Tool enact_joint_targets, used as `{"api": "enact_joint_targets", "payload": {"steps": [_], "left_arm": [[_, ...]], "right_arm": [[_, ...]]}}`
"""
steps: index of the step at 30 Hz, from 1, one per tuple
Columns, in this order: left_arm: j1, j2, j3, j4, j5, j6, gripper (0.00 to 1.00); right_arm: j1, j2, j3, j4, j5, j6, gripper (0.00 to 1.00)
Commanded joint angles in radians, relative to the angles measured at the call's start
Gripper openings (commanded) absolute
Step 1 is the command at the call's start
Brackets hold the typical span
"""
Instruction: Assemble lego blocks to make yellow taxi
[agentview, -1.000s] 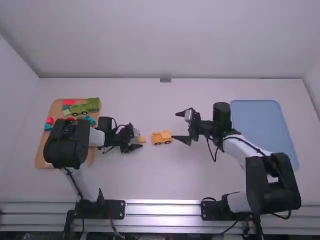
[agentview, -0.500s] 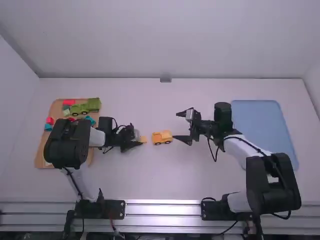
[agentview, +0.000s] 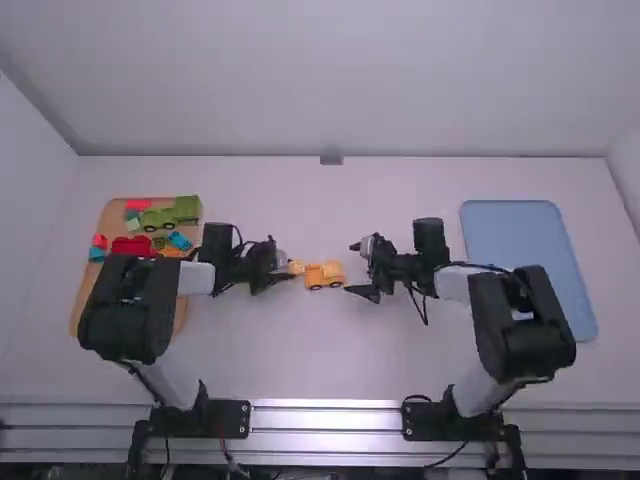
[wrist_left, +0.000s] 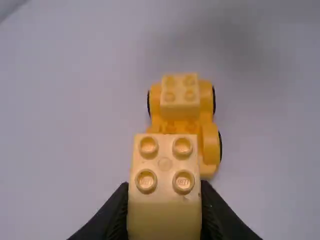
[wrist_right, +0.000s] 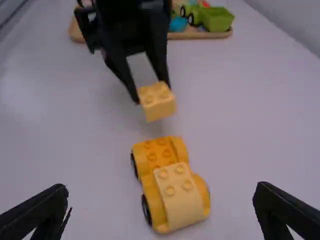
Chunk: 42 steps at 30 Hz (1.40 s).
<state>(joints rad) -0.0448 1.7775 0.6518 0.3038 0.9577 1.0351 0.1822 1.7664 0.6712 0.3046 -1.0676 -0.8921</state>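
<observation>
Clock directions as in the high view, twelve away from the arm bases.

Item 1. Left gripper (agentview: 288, 267), fingers pinching the loose block (wrist_right: 158, 103), pale yellow, studs up, held above the bench (agentview: 320, 360). Change: carried toward three o'clock over the last second; its gap to the car has narrowed. Now just off the car's nine o'clock end.

Item 2. Yellow car base (agentview: 324, 275), wheels down on the bench, between the grippers. Change: none of note. Fitted block (wrist_right: 180, 195), pale, on the three o'clock half; bare studs (wrist_right: 159, 149) on the nine o'clock half.

Item 3. Right gripper (agentview: 351, 268), fingers spread, empty, near the car's three o'clock end. Change: shifted slightly toward seven o'clock, elbow drawn inward.

Item 4. Wooden tray (agentview: 79, 318), at nine o'clock, with green truck (agentview: 187, 208). Blue tray (agentview: 530, 250), at three.

Assessment: delivery stage, probably the loose block to the bare studs. Next, likely, alignment and pressing down, the right gripper steadying the base. Risk: an off-line push could roll the car.
</observation>
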Motion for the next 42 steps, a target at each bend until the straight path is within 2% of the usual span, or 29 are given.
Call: {"api": "enact_joint_targets", "payload": {"steps": [1, 7, 11, 19, 30, 36, 41, 42], "left_arm": [[-0.031, -0.016, -0.004, 0.028, 0.016, -0.105, 0.05], [-0.098, -0.007, -0.004, 0.084, -0.02, -0.155, 0.02], [-0.122, -0.006, -0.004, 0.071, -0.069, -0.156, 0.02], [-0.12, -0.006, -0.004, 0.066, -0.083, -0.183, 0.02], [-0.12, -0.006, -0.004, 0.045, -0.083, -0.183, 0.02], [-0.119, -0.006, -0.004, 0.046, -0.083, -0.183, 0.02], [-0.128, -0.005, -0.004, 0.04, -0.082, -0.182, 0.02], [-0.135, 0.007, -0.004, 0.056, -0.084, -0.182, 0.02]], "right_arm": [[-0.002, 0.082, 0.066, 0.003, -0.058, -0.056, 0.99], [0.041, 0.27, 0.212, 0.002, -0.062, -0.088, 0.99], [0.062, 0.315, 0.251, -0.043, -0.063, -0.183, 0.99], [0.103, 0.34, 0.343, -0.331, 0.009, -0.425, 0.99], [0.126, 0.37, 0.343, -0.3, 0.063, -0.386, 1.0], [0.09, 0.455, 0.344, -0.126, -0.087, -0.28, 0.99], [0.073, 0.459, 0.344, -0.13, -0.121, -0.29, 0.98], [0.076, 0.459, 0.344, -0.129, -0.121, -0.29, 0.94]]}}
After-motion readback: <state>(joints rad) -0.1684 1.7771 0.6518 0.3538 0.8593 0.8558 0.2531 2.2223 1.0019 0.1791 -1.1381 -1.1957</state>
